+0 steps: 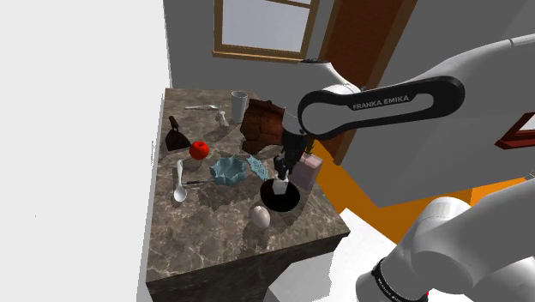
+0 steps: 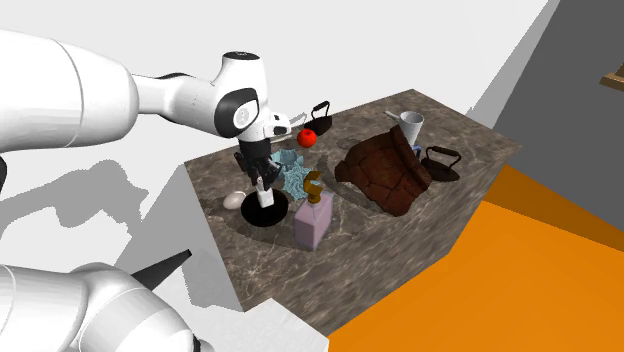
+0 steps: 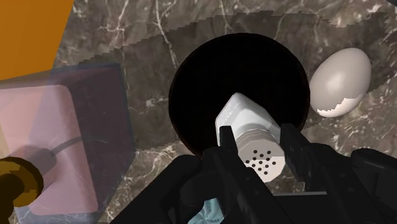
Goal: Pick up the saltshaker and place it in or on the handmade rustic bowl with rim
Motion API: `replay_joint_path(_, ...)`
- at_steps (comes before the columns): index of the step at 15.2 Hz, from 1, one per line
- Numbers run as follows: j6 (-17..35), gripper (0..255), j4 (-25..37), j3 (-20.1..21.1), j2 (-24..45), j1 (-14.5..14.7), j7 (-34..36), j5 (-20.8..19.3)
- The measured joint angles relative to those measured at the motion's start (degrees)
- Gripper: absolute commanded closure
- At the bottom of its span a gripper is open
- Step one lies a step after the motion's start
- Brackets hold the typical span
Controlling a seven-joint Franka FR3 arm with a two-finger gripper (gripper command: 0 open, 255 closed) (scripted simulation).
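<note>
A white saltshaker (image 3: 245,118) with a holed cap is clasped between my black fingers, so my gripper (image 3: 257,145) is shut on it. It is held upright directly over the middle of a round black bowl (image 3: 210,83) on the marble counter. From the shoulder view the gripper (image 1: 280,174) holds the saltshaker (image 1: 279,184) low over the bowl (image 1: 291,202). The second exterior view shows the saltshaker (image 2: 265,197) reaching down to the bowl (image 2: 277,217); I cannot tell whether it touches.
A white egg (image 1: 261,216) lies close beside the bowl toward the counter's near edge. A pink bottle (image 1: 309,169) with a gold stopper stands on the other side. Behind are a blue crumpled dish (image 1: 228,169), a spoon (image 1: 179,184), a red fruit (image 1: 199,150), a brown lump (image 1: 261,123) and a mug (image 1: 239,105).
</note>
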Motion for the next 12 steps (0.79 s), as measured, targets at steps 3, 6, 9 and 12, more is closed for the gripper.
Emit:
replay_joint_path(3,0.1,255,0.0,0.0,0.1,0.0,0.0,0.0)
replay_joint_path(6,0.1,0,0.0,0.0,0.1,0.0,0.0,0.0)
replay_joint_path(9,0.1,0,0.0,0.0,0.1,0.0,0.0,0.0)
replay_joint_path(12,-0.7,0,0.6,0.0,-0.2,0.0,0.1,0.0)
